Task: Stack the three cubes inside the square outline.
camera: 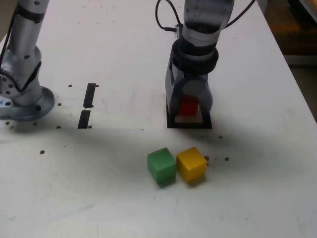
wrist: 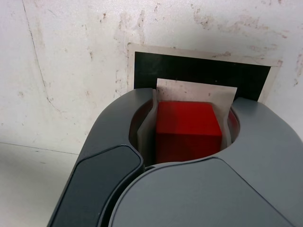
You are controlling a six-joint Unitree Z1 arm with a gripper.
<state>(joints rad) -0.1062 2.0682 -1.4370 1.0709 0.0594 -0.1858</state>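
My gripper stands upright over the square outline, shut on the red cube. In the wrist view the red cube sits between the dark jaws of the gripper, low over the white centre of the square outline. Whether the cube rests on the table I cannot tell. The green cube and the yellow cube lie side by side on the table, nearly touching, nearer the camera than the outline.
Two short black strips mark the table at the exterior view's left. The arm's grey base stands at the far left. The table's edge runs down the right side.
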